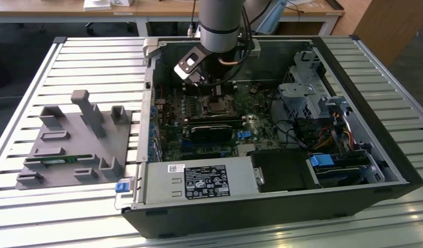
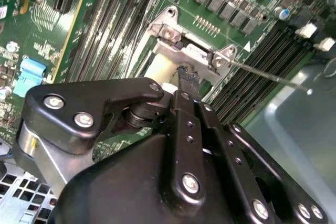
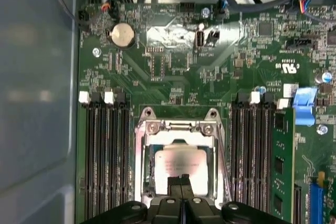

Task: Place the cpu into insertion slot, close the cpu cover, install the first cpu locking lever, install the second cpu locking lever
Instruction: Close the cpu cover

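Observation:
The cpu (image 3: pixel 181 162), a dull grey square, lies flat in the insertion slot (image 1: pixel 217 106) on the green board inside the open computer case. The silver cpu cover (image 3: pixel 178 126) frames it, and the chip shows through its window. My gripper (image 3: pixel 181 183) hangs low over the near edge of the chip with its two black fingers pressed together and nothing between them. In the second wrist view the fingertips (image 2: pixel 185 80) touch the cover's silver edge (image 2: pixel 191 56). A thin wire locking lever (image 2: pixel 268 76) sticks out from the socket's corner; another wire (image 3: pixel 224 156) runs along the socket's side.
Long black memory slots (image 3: pixel 105 156) flank the socket, with one green module (image 3: pixel 283 161) standing in them. A coin battery (image 3: pixel 122 35) and cables sit beyond. The case holds a power supply (image 1: pixel 197 181) and a drive cage (image 1: pixel 308 98). A grey fixture (image 1: pixel 73 139) lies at the exterior view's left.

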`<state>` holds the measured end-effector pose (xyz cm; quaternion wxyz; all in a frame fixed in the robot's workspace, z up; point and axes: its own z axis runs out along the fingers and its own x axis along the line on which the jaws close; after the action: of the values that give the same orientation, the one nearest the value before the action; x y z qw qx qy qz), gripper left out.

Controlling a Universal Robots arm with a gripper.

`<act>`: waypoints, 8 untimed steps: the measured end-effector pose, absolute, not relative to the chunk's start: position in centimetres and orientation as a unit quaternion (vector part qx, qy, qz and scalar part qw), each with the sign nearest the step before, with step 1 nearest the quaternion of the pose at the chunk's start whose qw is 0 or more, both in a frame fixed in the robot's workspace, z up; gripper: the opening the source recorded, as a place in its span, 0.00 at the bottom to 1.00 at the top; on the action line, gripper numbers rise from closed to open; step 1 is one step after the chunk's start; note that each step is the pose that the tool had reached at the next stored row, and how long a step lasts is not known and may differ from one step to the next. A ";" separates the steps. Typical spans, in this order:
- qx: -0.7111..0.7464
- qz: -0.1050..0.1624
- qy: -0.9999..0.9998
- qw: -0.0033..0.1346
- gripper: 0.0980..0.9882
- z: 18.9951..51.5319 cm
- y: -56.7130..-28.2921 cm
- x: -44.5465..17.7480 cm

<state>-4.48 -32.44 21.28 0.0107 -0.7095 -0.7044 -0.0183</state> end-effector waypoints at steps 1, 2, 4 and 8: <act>-0.709 -0.018 -0.704 0.011 0.02 21.3 -32.4 -4.6; -0.709 -0.018 -0.705 0.011 0.02 21.2 -32.4 -4.7; -0.709 -0.018 -0.705 0.011 0.02 21.2 -32.4 -4.9; -0.709 -0.018 -0.705 0.011 0.02 20.9 -32.4 -5.2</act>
<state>-5.16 -32.41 20.87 0.0107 -0.7090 -0.7049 -0.0184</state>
